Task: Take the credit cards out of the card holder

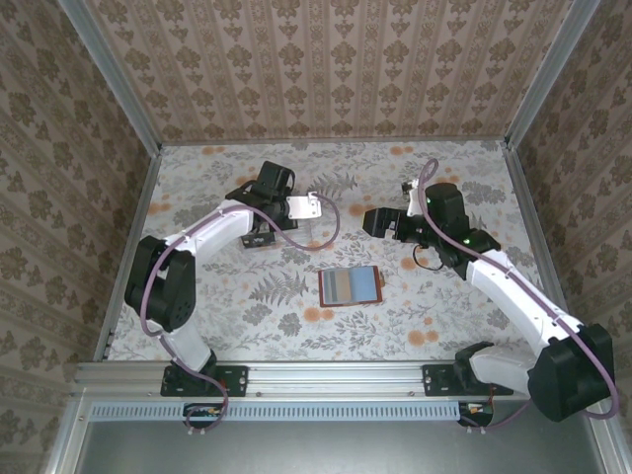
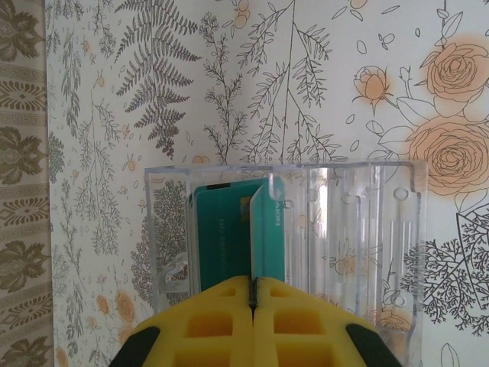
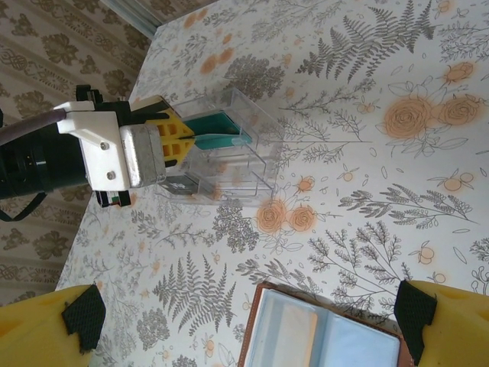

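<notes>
Lying open mid-frame, long side left to right, the card holder (image 1: 351, 286) sits just below the wide-open, empty right end effector (image 3: 246, 324), the nearer one. The left end effector (image 2: 252, 287) pinches a teal card (image 2: 267, 237).

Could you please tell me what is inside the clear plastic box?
A teal card stands in the clear box; the shut left gripper holds a second teal card there. Its yellow fingers hide their near ends.
</notes>
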You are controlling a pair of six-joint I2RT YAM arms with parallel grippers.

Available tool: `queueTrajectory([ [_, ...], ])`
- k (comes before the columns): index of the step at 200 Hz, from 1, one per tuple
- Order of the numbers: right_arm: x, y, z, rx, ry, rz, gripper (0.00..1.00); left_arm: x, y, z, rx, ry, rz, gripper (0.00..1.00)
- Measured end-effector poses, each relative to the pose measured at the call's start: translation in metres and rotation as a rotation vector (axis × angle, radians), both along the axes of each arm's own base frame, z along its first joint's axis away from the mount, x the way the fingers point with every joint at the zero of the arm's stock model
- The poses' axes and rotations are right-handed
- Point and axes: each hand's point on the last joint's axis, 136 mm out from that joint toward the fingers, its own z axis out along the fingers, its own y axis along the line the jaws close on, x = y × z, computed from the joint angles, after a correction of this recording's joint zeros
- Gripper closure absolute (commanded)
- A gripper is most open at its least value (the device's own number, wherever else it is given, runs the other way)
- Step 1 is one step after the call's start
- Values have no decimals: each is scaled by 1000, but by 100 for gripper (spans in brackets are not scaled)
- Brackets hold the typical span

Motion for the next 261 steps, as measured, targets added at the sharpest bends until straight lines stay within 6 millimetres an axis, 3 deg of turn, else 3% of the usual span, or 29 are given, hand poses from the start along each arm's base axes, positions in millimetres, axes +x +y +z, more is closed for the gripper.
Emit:
queueTrajectory([
  [15, 1, 0, -1, 0, 5, 0, 0, 0, 0, -1, 0, 2, 0, 100],
  [45, 4, 1, -1, 2, 6, 1, 0, 1, 0, -2, 0, 4, 2, 85],
  [147, 4, 4, -5, 14, 26, 16, 0, 18, 3, 6, -19, -19, 34, 83],
  [195, 4, 4, -5, 23, 33, 14, 0, 19, 2, 8, -38, -19, 56, 78],
  [201, 4, 4, -5, 23, 33, 14, 0, 19, 2, 9, -45, -18, 63, 74],
  [214, 4, 5, -5, 27, 38, 16, 0, 19, 2, 15, -67, -19, 87, 49],
  [236, 4, 6, -8, 27, 47, 22, 0, 18, 3, 37, -150, -28, 161, 19],
  [245, 4, 6, -10, 25, 53, 23, 0, 18, 4, 48, -190, -32, 198, 1],
  [261, 2, 9, -14, 17, 63, 32, 2, 15, 5, 69, -269, -40, 261, 0],
])
